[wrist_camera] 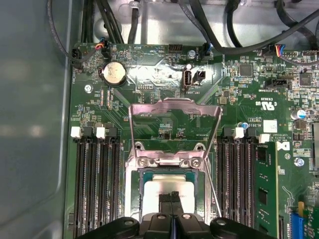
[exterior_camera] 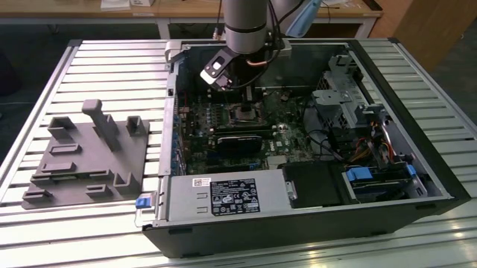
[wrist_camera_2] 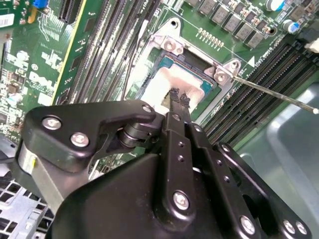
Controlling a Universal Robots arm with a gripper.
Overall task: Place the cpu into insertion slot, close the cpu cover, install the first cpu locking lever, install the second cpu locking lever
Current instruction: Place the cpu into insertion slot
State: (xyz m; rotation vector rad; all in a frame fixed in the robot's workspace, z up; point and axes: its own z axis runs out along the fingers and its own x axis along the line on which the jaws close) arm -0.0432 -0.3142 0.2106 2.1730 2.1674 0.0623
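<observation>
**Tool (exterior_camera: 249, 99) shut tight right over the seated chip (wrist_camera: 167, 186)**

Exterior view: the arm reaches down into the open computer case (exterior_camera: 223, 237), which lies on the slatted table (exterior_camera: 111, 61). The tool hangs straight above the socket (exterior_camera: 244, 115), near the middle of the circuit board. A grey parts tray (exterior_camera: 82, 162) sits on the table towards the exterior view's left, well apart from the case. What lies in the socket is too small to tell here.

Second wrist view: the two fingertips (wrist_camera_2: 174, 95) are pressed together with nothing visible between them. They sit at or just above the pale metal top of the chip (wrist_camera_2: 157, 87); I cannot tell whether they touch it. The chip lies flat inside the socket. A thin lever (wrist_camera_2: 274, 93) sticks out from one corner of the socket frame and reaches over the memory slots, unlatched by the look of it. The tool's own body hides the near part of the socket.

First wrist view: the chip lies flat in the socket (wrist_camera: 132, 191), with the closed tips over its near edge. The cover (wrist_camera: 174, 105) stands open beyond the chip. It is hinged on the side of the socket farthest from the tool, and the hinge edge runs crosswise to the fingers. The lever (wrist_camera: 213, 189) runs along one side of the socket. The socket's near edge is cut off.
</observation>
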